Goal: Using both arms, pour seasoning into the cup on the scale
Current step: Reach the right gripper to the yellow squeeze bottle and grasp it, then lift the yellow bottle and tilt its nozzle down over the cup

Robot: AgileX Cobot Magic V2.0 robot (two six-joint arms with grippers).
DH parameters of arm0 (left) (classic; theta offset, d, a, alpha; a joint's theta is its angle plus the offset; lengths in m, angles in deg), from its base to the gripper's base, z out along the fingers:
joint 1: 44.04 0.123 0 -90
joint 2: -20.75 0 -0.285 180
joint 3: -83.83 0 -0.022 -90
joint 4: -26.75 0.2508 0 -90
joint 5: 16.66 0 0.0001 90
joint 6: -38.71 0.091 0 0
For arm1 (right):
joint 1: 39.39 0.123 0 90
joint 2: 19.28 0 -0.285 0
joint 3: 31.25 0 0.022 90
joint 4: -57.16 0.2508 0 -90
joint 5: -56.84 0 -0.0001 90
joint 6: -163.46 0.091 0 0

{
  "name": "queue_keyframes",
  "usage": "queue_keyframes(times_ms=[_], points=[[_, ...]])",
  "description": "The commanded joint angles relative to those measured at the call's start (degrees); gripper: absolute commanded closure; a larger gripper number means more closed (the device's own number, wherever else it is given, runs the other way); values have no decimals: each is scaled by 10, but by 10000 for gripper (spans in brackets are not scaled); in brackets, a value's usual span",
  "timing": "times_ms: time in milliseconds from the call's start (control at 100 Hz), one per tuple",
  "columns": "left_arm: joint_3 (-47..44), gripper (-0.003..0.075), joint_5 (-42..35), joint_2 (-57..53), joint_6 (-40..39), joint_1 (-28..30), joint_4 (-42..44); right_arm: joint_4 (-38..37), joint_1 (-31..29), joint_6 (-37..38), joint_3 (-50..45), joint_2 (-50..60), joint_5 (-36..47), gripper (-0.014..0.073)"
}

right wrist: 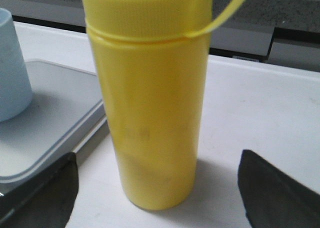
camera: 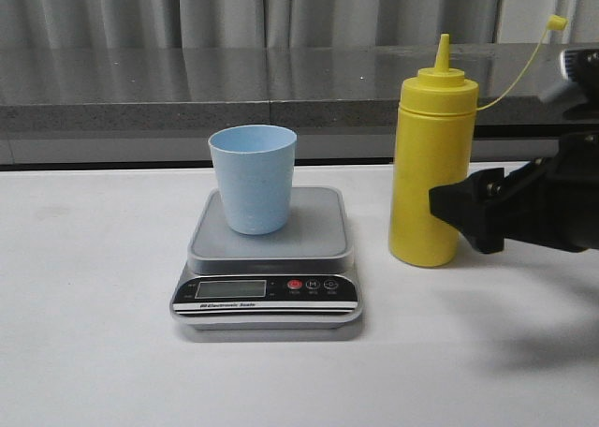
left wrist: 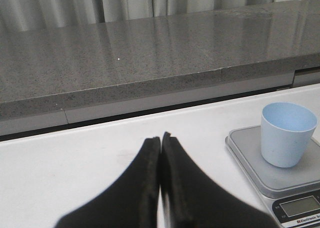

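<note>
Right claw [right wrist: 157, 188] gapes wide around the upright seasoning bottle [camera: 431, 165]; left claw [left wrist: 160, 153] closed, empty; cup [camera: 253, 177] on scale [camera: 270, 249].

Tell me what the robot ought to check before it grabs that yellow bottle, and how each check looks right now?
1. Cup upright on the scale platform: ok.
2. Yellow bottle upright on the table, beside the scale: ok.
3. Bottle nozzle uncapped, cap hanging off on its tether: ok.
4. Right gripper open, one finger on each side of the bottle, not yet touching it: ok.
5. Left gripper shut and empty, away from the cup: ok for now; not ok if it must steady the cup.
6. Scale reading zero: cannot tell, the display is too small to read.
</note>
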Motion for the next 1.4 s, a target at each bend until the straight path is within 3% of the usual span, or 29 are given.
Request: queue_keyframes(times_ms=[0,1120,1210,1390], points=[[17,740,-43,3,0,1,0,3,0,-10,14,-6,103,-46],[17,740,-43,3,0,1,0,-26,-1,-10,154,-30,32,-37],[17,740,-43,3,0,1,0,-26,-1,-10,154,-30,28,18],[17,740,-43,3,0,1,0,-26,-1,-10,154,-30,33,263]])
